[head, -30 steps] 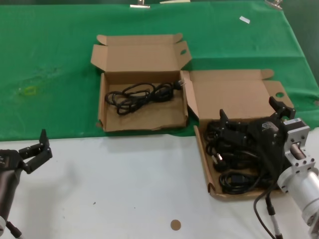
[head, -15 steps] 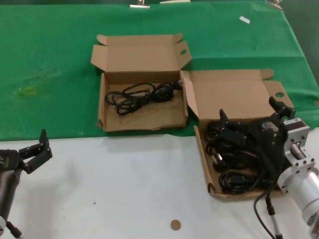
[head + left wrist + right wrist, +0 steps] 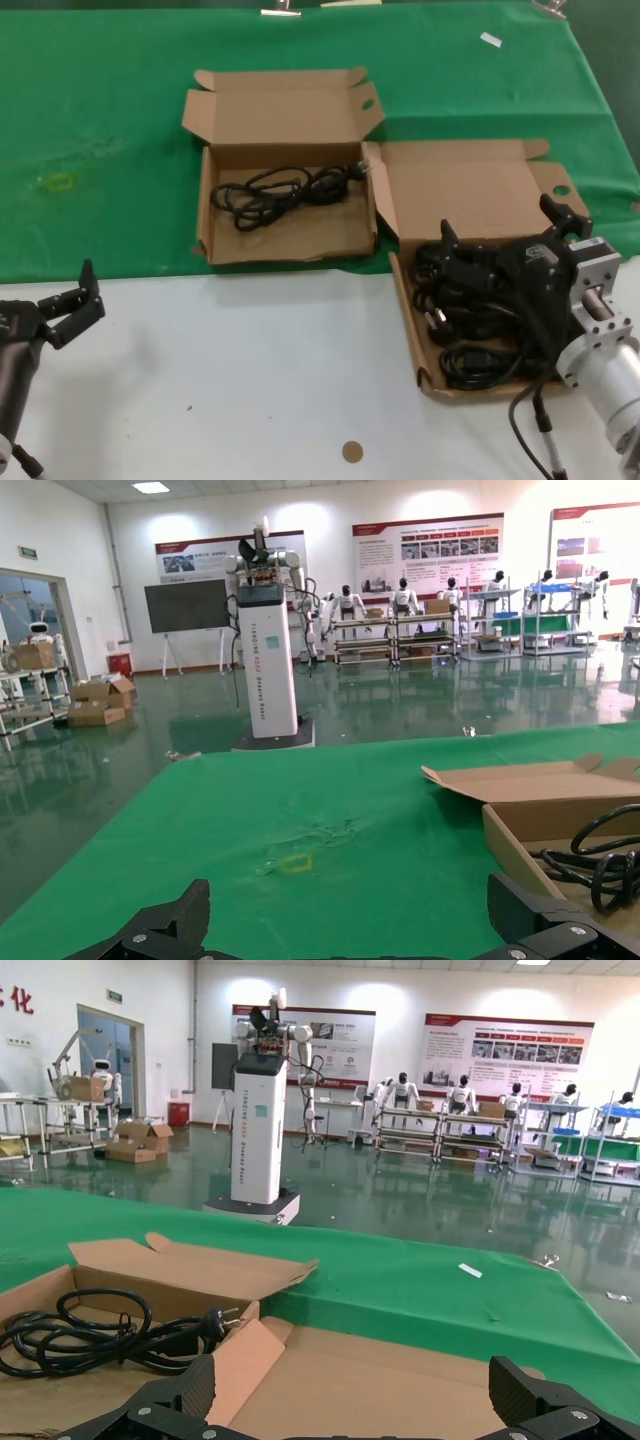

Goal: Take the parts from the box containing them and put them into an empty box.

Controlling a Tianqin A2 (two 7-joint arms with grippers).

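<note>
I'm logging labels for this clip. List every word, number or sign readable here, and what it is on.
None can be read.
White pillar: vertical lettering, too small.
Wall posters: text blurred.
Green door sign: too small.
Cardboard boxes: no print.

- In the head view, we see the black right gripper [image 3: 505, 240] and its silver arm covering much of the pile of black power cords [image 3: 470, 320] in the low-fronted brown corrugated cardboard box [image 3: 455, 190]; the arm itself runs off the lower right edge.
- The black left gripper [image 3: 72, 300] is cut by the lower left edge, its arm mostly out of frame.
- In the right wrist view, only the black fingertips [image 3: 180, 1395] rise above the picture's bottom edge, spread wide apart.
- In the left wrist view, the taller wavy-fronted brown cardboard box [image 3: 545, 790] and its coiled black cord [image 3: 600, 855] are cropped at the edge.
</note>
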